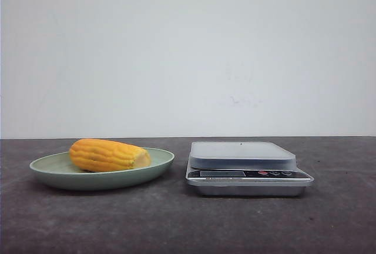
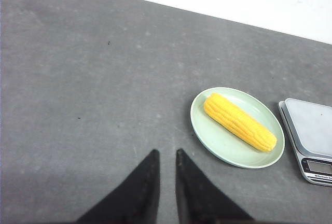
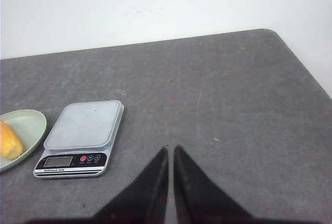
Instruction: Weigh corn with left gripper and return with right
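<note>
The corn (image 1: 107,155) is a short yellow-orange cob lying on its side on a pale green plate (image 1: 50,170) at the table's left. It also shows in the left wrist view (image 2: 238,122), lying diagonally on the plate (image 2: 212,136). My left gripper (image 2: 167,154) hovers over bare table short of the plate, empty, its two black fingers nearly together with a thin gap. My right gripper (image 3: 170,150) hovers over bare table to the right of the scale, fingers together and empty. Neither gripper shows in the front view.
A silver kitchen scale (image 1: 242,155) with an empty platform stands right of the plate; it also shows in the right wrist view (image 3: 84,125) and at the edge of the left wrist view (image 2: 311,130). A white wall stands behind the dark grey table (image 1: 188,224).
</note>
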{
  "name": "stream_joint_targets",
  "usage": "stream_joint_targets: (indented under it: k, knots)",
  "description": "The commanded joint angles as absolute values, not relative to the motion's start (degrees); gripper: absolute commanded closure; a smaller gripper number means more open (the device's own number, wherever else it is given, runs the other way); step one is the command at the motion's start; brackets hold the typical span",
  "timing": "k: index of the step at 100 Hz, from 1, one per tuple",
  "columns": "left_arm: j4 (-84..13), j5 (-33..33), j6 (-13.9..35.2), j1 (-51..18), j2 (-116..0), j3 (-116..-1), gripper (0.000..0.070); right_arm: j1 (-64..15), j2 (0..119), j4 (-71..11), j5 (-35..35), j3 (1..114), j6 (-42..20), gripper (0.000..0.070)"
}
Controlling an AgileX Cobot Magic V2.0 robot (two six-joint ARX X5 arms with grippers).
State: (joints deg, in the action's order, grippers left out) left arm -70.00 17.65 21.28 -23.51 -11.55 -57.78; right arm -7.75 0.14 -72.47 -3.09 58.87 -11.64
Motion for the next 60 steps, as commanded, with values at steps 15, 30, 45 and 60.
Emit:
stream_joint_targets:
  k: [15,30,45,60]
  knots:
    - [-69.4,17.5,20.4,-23.7,-11.4,-58.4,0.0690,-7.7,0.3,-71.8,-3.1,59.6,-11.6,0.0688]
    - [-69.4,17.5,20.4,-23.7,-11.4,-58.4,0.0690,-7.7,0.3,-71.8,-3.1,59.6,-11.6,0.0688]
    - [-69.4,17.5,20.4,-23.7,-11.4,-58.4,0.0690,-7.7,0.3,-71.8,-3.1,59.6,-11.6,0.0688]
    - [-69.4,28.2,15.3,-23.5,-11.3,-58.3,0.0690,-7.7,0.3,-71.8,-3.1,59.6,-11.6,0.0688]
